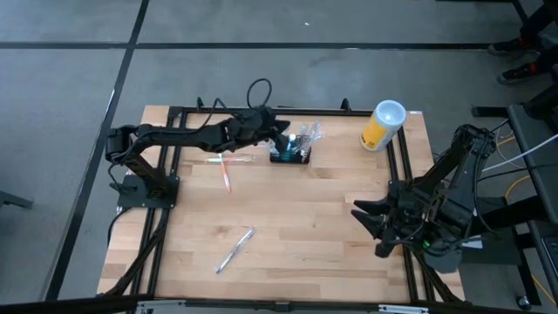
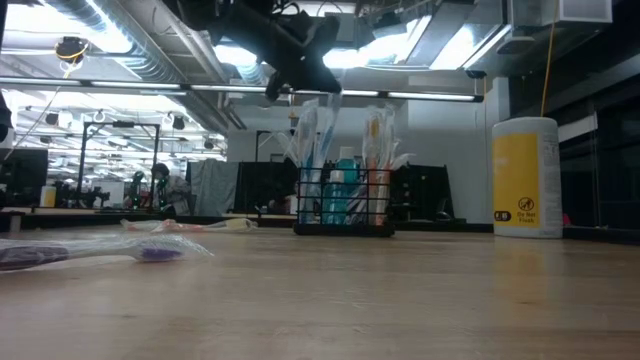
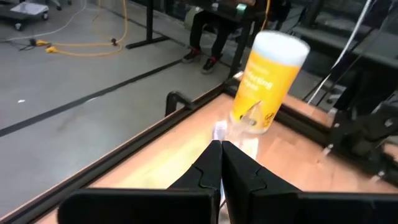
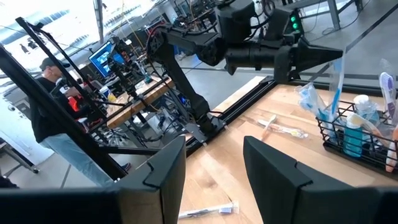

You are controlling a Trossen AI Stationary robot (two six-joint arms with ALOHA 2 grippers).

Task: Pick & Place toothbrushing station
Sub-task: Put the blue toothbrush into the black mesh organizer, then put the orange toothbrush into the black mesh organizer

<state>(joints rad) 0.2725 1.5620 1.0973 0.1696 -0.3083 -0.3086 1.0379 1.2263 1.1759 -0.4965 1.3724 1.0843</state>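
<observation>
The toothbrushing station is a small black wire-mesh caddy [image 1: 290, 157] [image 2: 345, 205] [image 4: 357, 140]. It stands on the wooden table near the far edge, with several wrapped toothbrushes and a blue bottle upright in it. My left gripper [image 1: 283, 138] [image 3: 221, 146] [image 4: 339, 56] hovers just above the caddy's left end. It is shut at the top of a blue toothbrush in a clear wrapper [image 4: 336, 93]. My right gripper [image 1: 370, 228] [image 4: 214, 162] waits open at the table's right side, with nothing between its fingers. My left gripper pinches the top end of the clear wrapper [image 4: 337, 64] between its two fingertips. It comes in nearly level from the table's left. The wrapped toothbrush hangs below the fingertips, roughly upright, with its lower end down inside the caddy.
A yellow canister with a white lid [image 1: 384, 125] [image 2: 525, 178] [image 3: 267, 81] stands at the far right. Two wrapped toothbrushes lie left of the caddy, and another [image 1: 235, 249] [image 2: 100, 248] lies near the front. People are in the room beyond the table.
</observation>
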